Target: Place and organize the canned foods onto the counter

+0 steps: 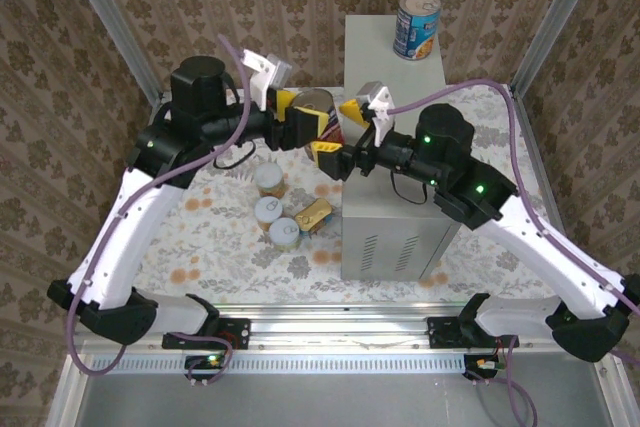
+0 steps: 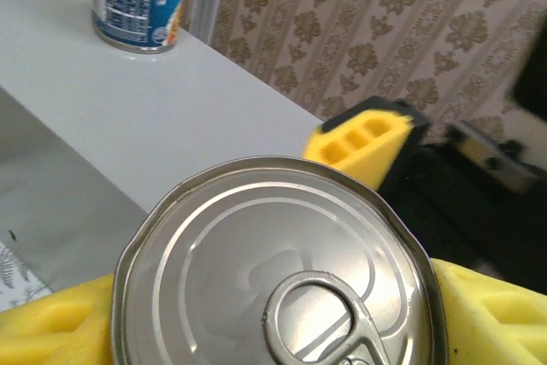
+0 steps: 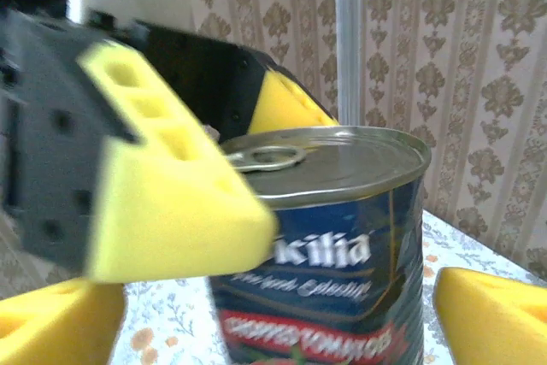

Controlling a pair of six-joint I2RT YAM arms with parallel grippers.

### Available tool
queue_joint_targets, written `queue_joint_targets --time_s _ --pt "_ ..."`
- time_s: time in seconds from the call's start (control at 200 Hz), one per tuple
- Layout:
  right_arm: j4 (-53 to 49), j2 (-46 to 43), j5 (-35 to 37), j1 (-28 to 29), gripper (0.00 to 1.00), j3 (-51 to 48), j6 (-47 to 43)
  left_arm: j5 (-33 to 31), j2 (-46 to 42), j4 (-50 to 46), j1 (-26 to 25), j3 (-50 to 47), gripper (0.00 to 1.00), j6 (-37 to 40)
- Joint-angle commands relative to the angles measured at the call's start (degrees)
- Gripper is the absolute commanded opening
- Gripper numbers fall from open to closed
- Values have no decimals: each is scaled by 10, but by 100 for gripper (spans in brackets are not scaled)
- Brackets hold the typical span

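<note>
Quick look at my feeds. The tomato can [image 1: 314,109] is up off the floral table [image 1: 225,247], right by the left edge of the grey box [image 1: 400,217], with both arms meeting around it.

On the left wrist cam, my left gripper [image 2: 273,314] has its yellow pads [image 2: 491,314] against both sides of the can. I'd call that a pinch, but the pads are cut off at the bottom of the picture, so I'm not 100% sure. My right gripper [image 3: 273,322] is spread wide around the same can, with a clear gap on at least one side.

A blue can [image 1: 417,24] stands upright at the far end of the box top. Three round cans [image 1: 268,211] and the flat gold tin [image 1: 314,215] sit bunched together on the table, just left of the box.
</note>
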Motion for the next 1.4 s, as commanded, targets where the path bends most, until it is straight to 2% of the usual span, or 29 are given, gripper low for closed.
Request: queue_joint_targets --time_s 0.0,0.185,0.32,0.495,0.555,0.84,1.035,1.39 --pt "-14 -41 60 1 100 16 -20 -34 17 51 -5 71 54 -2" --pt "-87 -113 209 1 100 -13 -31 -68 111 14 -17 195 51 20" --pt "-128 -170 270 1 100 -39 -32 -109 175 9 -34 279 49 46" --pt "-175 -225 318 1 100 -72 -29 -133 332 -95 -37 530 48 53" --pt "-187 -242 329 2 100 -86 -24 -135 368 -104 -38 580 49 51" --pt "-230 -265 354 2 100 -114 -10 -138 391 -31 -34 543 50 63" --pt "-237 -262 359 2 100 -113 -1 -118 403 -36 -34 541 51 73" --pt "-224 -238 363 2 100 -122 11 -89 421 -45 -33 533 63 88"
